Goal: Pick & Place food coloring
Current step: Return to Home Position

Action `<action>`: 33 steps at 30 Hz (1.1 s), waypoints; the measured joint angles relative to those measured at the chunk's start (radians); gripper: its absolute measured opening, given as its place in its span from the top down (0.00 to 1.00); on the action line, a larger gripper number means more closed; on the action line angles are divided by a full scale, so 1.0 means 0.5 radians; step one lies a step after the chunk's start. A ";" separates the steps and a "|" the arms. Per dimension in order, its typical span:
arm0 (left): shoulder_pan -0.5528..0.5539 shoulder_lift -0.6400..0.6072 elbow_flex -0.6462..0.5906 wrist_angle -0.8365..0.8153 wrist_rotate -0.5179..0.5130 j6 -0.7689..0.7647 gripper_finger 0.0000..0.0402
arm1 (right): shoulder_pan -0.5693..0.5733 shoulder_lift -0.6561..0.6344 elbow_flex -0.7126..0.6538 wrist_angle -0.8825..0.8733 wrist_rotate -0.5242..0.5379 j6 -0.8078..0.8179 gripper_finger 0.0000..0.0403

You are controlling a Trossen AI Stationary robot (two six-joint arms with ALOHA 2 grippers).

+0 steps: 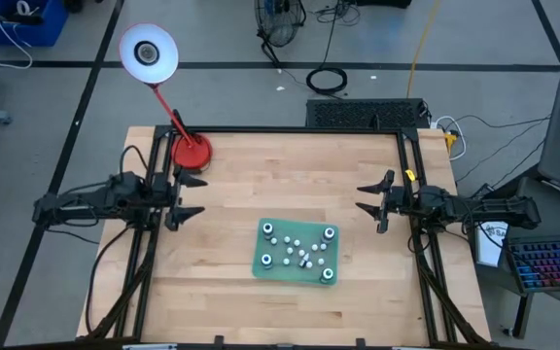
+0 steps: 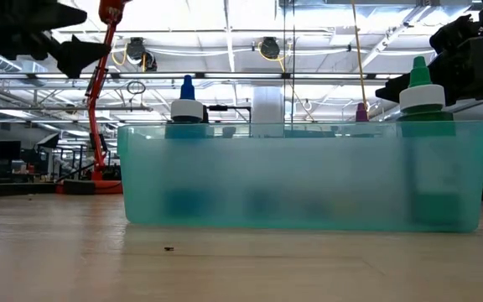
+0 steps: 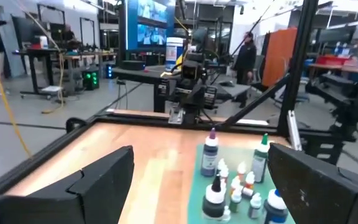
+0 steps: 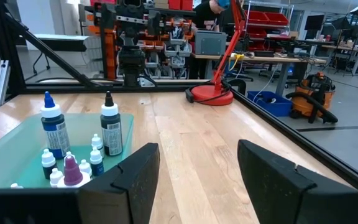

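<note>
Right gripper (image 1: pixel 360 197), spread empty at mid-right, lies nearer the bottles (image 1: pixel 298 253) at lower centre than the spread left gripper (image 1: pixel 201 196).

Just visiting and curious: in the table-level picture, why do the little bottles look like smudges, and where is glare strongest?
Low view: the frosted wall of the green bin veils the food coloring bottles, only tall caps clearing it. High view: the lamp head glares white; left gripper and right gripper sit open at the sides.
</note>
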 joint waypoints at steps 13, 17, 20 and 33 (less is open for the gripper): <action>0.000 0.001 -0.297 0.208 -0.297 0.056 0.09 | 0.000 0.000 0.000 0.001 0.000 0.000 0.49; 0.000 0.000 -0.347 0.219 -0.317 -0.014 0.09 | 0.000 0.000 -0.001 0.000 0.000 0.000 0.49; 0.000 0.008 -0.371 0.177 -0.318 -0.020 0.09 | 0.000 0.000 0.000 0.000 0.000 -0.001 0.48; 0.000 0.006 -0.370 0.222 -0.318 -0.058 0.09 | 0.000 0.000 -0.001 0.001 0.000 0.000 0.48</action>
